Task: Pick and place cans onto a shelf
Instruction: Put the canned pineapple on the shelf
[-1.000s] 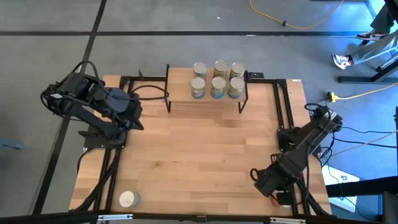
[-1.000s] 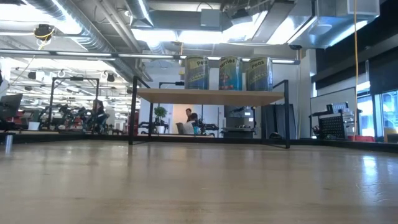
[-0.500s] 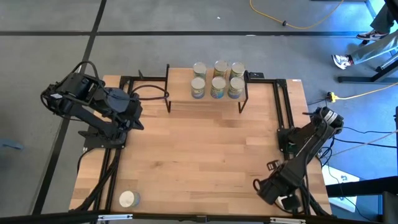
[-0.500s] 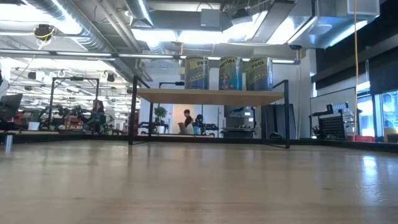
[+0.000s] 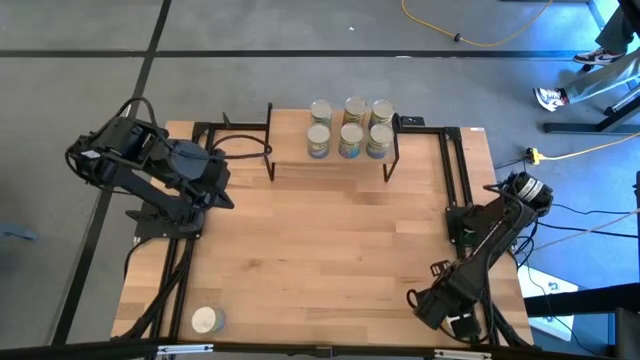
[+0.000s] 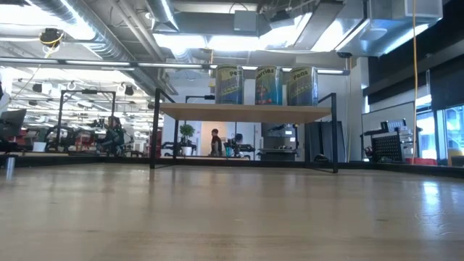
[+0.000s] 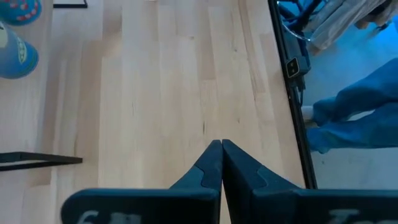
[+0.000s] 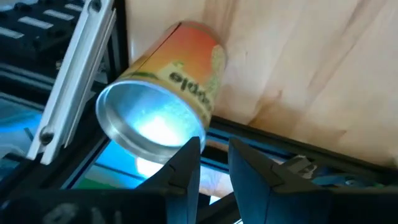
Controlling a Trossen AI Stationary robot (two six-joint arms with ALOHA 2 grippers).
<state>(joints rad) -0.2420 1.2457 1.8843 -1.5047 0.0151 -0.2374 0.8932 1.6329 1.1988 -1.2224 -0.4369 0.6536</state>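
Note:
Six cans (image 5: 350, 130) stand in two rows on the light-wood shelf (image 5: 290, 135) at the table's far edge; three of them show in the low view (image 6: 267, 85). One can (image 5: 205, 320) stands alone at the near left corner. An orange-labelled can (image 8: 168, 81) with a silver top stands on the wood by the near right edge rail. My right gripper (image 8: 214, 152) is just in front of this can, its fingers slightly apart, at the table's near right (image 5: 420, 303). My left gripper (image 7: 221, 152) is shut and empty over the table's left side (image 5: 222, 180). My right gripper comes at the orange can from above, slanting, with its fingertips (image 8: 191, 149) at the rim of the can's silver top (image 8: 180, 140). I cannot tell whether a finger touches the rim. The can is not between the fingers.
Black rails run along the table's left and right sides (image 5: 455, 170). A silver bar and black rail (image 8: 74, 81) lie close beside the orange can. Bare wood (image 5: 320, 250) fills the table's middle. People show far off in the room behind (image 6: 215, 141).
My right gripper has gone a little toward the table's near edge, down by the near right corner. The cans on the shelf and the lone can have stayed put.

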